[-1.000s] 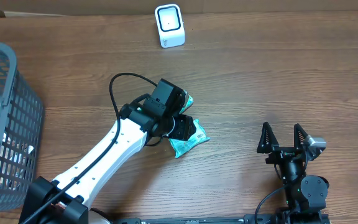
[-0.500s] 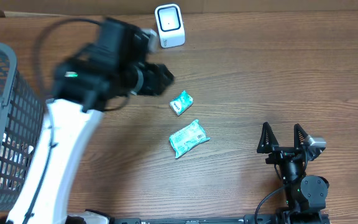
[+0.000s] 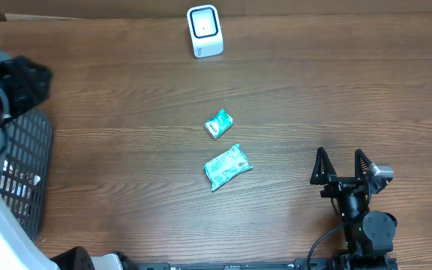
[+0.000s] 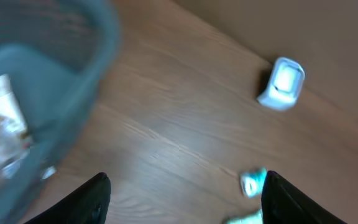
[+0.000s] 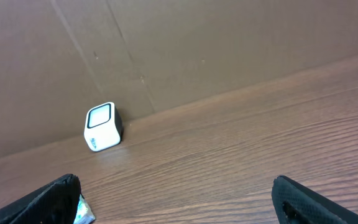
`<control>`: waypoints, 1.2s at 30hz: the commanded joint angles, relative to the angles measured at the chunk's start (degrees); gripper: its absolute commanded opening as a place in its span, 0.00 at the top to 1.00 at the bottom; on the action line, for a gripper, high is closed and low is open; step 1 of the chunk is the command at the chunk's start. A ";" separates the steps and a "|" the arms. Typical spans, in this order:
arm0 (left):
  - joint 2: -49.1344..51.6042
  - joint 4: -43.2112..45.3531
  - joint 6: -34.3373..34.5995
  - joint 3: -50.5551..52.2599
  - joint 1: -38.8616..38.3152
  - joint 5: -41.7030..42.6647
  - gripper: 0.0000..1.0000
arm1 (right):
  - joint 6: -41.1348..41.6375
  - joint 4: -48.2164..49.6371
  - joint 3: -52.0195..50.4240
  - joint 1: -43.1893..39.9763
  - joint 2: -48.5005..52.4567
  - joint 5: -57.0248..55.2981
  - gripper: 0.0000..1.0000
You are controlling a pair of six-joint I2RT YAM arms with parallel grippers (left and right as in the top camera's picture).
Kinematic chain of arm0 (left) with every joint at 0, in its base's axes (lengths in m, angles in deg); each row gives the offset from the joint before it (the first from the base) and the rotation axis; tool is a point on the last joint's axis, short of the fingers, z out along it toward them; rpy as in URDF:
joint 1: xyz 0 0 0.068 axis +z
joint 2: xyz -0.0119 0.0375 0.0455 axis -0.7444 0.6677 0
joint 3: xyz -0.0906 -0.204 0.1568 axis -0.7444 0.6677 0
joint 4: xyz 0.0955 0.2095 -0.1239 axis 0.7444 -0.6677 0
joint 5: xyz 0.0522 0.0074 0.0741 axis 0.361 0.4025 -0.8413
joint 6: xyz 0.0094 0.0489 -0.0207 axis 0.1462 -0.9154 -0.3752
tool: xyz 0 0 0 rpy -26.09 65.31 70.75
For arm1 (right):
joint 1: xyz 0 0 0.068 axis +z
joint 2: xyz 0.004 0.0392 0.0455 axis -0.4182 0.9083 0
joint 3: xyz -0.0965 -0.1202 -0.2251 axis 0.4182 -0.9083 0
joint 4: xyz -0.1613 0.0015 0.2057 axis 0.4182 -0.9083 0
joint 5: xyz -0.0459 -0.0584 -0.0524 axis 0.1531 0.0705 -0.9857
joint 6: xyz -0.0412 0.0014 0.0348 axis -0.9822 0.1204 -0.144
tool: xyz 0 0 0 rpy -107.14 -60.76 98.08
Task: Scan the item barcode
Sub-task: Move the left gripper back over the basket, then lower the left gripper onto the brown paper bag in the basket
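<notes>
Two teal packets lie mid-table, a small one [image 3: 218, 123] and a larger one [image 3: 228, 166], both free of any gripper. The white scanner [image 3: 205, 30] stands at the far edge. My left gripper [image 3: 21, 86] is a dark blur at the far left above the basket. In the left wrist view the left gripper [image 4: 185, 199] is open with nothing between its fingers, and the small packet [image 4: 252, 182] shows beside its right finger. My right gripper [image 3: 343, 166] rests open at the near right, empty. The right wrist view shows the scanner [image 5: 102, 127] far ahead.
A grey mesh basket [image 3: 21, 150] holding packaged items stands at the table's left edge, blurred in the left wrist view [image 4: 73, 74]. A brown cardboard wall [image 5: 229, 43] runs behind the scanner. Bare wood lies between the packets and the right arm.
My left arm has swung up and left, from over the two packets to above the basket. Both packets stay on the table. The right arm has not moved.
</notes>
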 commanded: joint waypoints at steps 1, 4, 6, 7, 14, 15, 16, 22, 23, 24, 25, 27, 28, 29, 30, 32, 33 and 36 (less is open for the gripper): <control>-0.31 -0.07 1.92 -1.05 6.60 3.39 0.39 | -0.22 0.44 -0.57 0.46 -0.52 -0.76 0.00; -0.28 0.15 2.71 -1.05 10.58 5.46 0.38 | -0.22 0.44 -0.57 0.46 -0.52 -0.76 0.00; -0.28 0.63 3.39 -1.05 13.20 5.18 0.38 | -0.22 0.44 -0.57 0.46 -0.52 -0.76 0.00; -0.22 0.68 4.39 -1.05 14.51 4.55 0.38 | -0.22 0.44 -0.57 0.46 -0.52 -0.76 0.00; 3.04 -0.35 9.86 -1.01 20.31 -2.29 0.39 | -0.22 0.44 -0.57 0.46 -0.52 -0.76 0.00; 4.04 -0.68 9.84 -0.98 20.74 -2.62 0.39 | -0.22 0.44 -0.57 0.46 -0.52 -0.76 0.00; 5.05 -1.03 9.86 -0.96 21.16 -2.97 0.41 | -0.22 0.44 -0.57 0.46 -0.52 -0.76 0.00; 9.97 -1.64 10.03 -0.92 24.37 -4.33 0.44 | -0.22 0.44 -0.57 0.46 -0.52 -0.76 0.00; 10.56 -1.64 10.03 -0.92 24.90 -4.76 0.43 | -0.22 0.44 -0.59 0.46 -0.52 -0.76 0.00; 11.32 -1.66 9.97 -0.90 25.46 -5.25 0.43 | -0.22 0.44 -0.57 0.46 -0.52 -0.76 0.00; 12.17 -1.86 9.53 -0.90 25.90 -5.55 0.41 | -0.22 0.44 -0.57 0.46 -0.52 -0.76 0.00; 13.86 -2.21 8.31 -0.42 26.36 -5.92 0.42 | -0.22 0.44 -0.57 0.46 -0.52 -0.76 0.00; 14.73 -2.34 7.76 0.20 26.43 -6.38 0.41 | -0.22 0.44 -0.57 0.46 -0.52 -0.76 0.00; 15.50 -2.32 7.30 0.94 26.40 -6.93 0.42 | -0.22 0.44 -0.57 0.46 -0.52 -0.76 0.00; 16.37 -2.19 6.93 1.95 26.40 -7.58 0.42 | -0.22 0.44 -0.57 0.46 -0.52 -0.76 0.00; 17.81 -1.03 6.45 4.76 26.40 -8.07 0.42 | -0.22 0.44 -0.57 0.46 -0.52 -0.76 0.00; 18.34 -0.20 5.75 6.49 26.40 -8.04 0.42 | -0.22 0.44 -0.57 0.46 -0.52 -0.76 0.00; 19.71 2.67 3.82 12.17 26.40 -8.09 0.41 | -0.22 0.44 -0.57 0.46 -0.52 -0.76 0.00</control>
